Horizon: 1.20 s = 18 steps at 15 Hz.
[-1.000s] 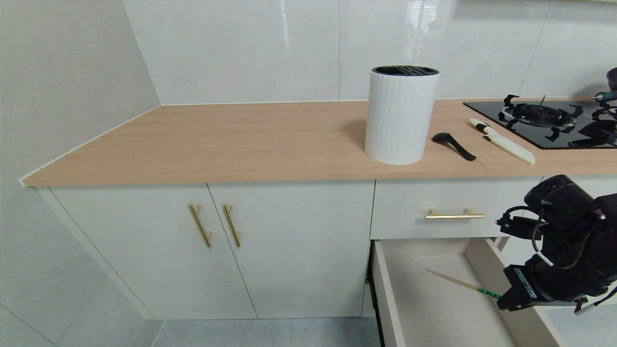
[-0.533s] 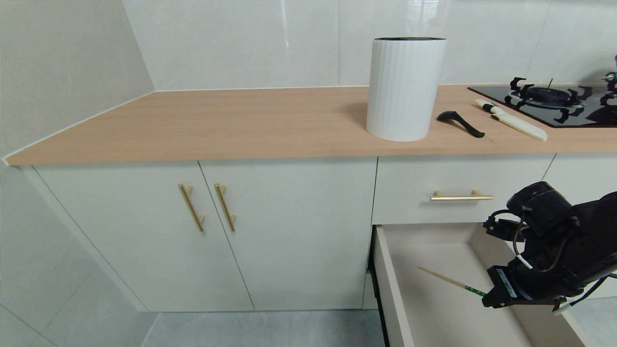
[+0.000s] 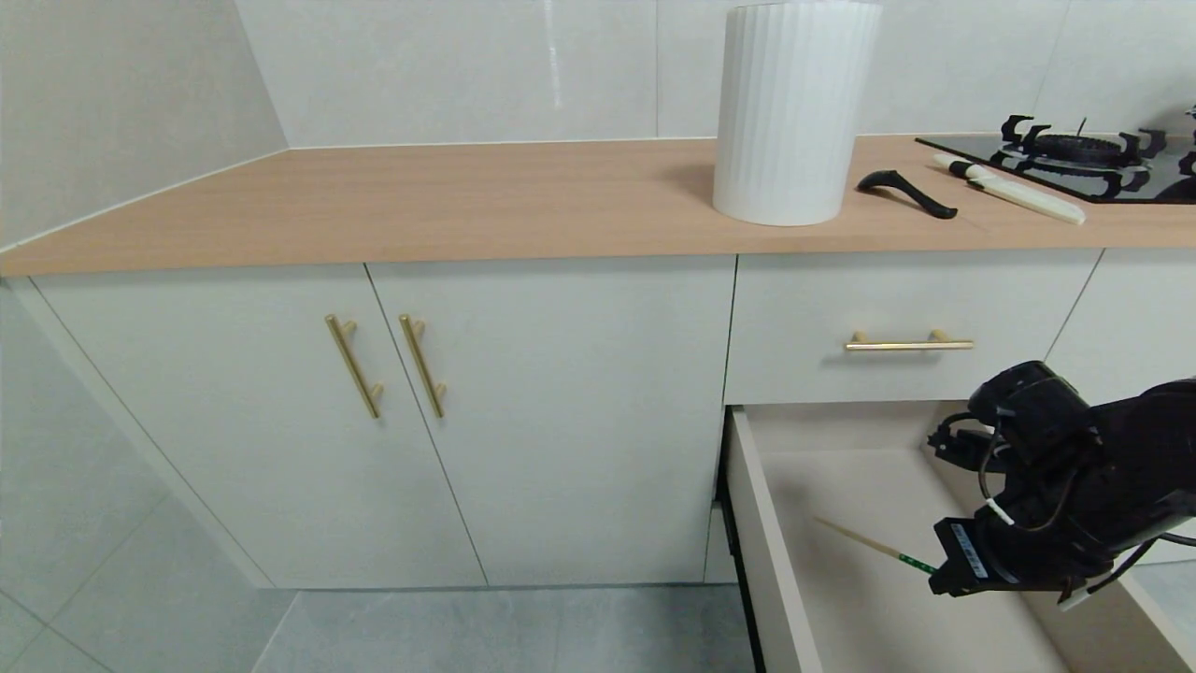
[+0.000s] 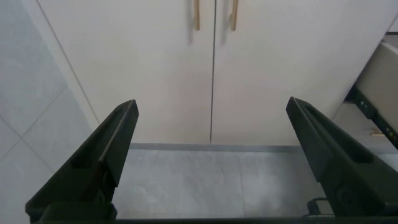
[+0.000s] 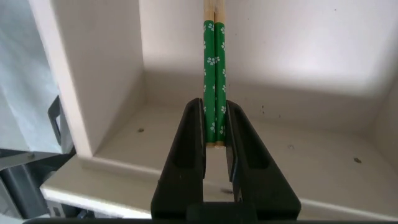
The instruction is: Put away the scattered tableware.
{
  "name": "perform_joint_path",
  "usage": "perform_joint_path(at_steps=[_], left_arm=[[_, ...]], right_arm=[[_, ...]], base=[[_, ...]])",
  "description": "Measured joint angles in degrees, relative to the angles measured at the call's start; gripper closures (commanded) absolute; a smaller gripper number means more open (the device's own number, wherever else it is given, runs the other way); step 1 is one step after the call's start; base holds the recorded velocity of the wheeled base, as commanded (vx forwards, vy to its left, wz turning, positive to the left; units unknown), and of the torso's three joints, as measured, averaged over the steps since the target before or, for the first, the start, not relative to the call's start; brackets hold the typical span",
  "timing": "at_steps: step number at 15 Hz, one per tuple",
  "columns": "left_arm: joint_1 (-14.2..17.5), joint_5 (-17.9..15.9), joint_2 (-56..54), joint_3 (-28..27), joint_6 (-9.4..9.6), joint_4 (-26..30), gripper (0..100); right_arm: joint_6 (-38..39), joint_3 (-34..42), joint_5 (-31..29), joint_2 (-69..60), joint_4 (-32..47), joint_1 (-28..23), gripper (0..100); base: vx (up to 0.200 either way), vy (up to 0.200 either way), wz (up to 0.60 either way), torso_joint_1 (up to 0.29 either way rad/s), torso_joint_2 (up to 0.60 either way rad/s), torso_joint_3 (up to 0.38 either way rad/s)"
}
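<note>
Early days: right gripper (image 5: 214, 112) has its fingers clenched on the chopsticks (image 5: 214, 68) over the open drawer (image 3: 755, 523), not yet dropped, left gripper (image 4: 211, 124) fingers released and empty, black spoon (image 3: 906, 193) and knife (image 3: 1014, 188) lying near the right end of the surface (image 3: 467, 206).

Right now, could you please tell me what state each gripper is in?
Left gripper: open, holding nothing.
Right gripper: closed on the chopsticks, over the open drawer.
</note>
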Motion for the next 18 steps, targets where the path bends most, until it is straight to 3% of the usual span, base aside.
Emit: perform_joint_path(at_steps=[3, 6, 12, 18], left_arm=[[0.0, 0.0, 0.0, -0.02, -0.02, 0.02, 0], [0.0, 0.02, 0.0, -0.02, 0.0, 0.0, 0], [0.0, 0.0, 0.0, 0.0, -0.02, 0.0, 0], [0.0, 0.0, 0.0, 0.0, -0.02, 0.0, 0]], right_arm=[[0.0, 0.09, -0.11, 0.07, -1.0, 0.35, 100], [-0.05, 0.05, -1.6, 1.65, -9.8, 1.73, 100], [3.25, 0.68, -12.5, 13.4, -24.93, 5.49, 100], [3.25, 2.54, -12.73, 22.91, -32.34, 5.17, 100]], base=[[0.0, 0.0, 0.0, 0.0, 0.0, 0.0], [0.0, 0.0, 0.0, 0.0, 0.0, 0.0], [0.0, 0.0, 0.0, 0.0, 0.0, 0.0], [0.0, 0.0, 0.0, 0.0, 0.0, 0.0]])
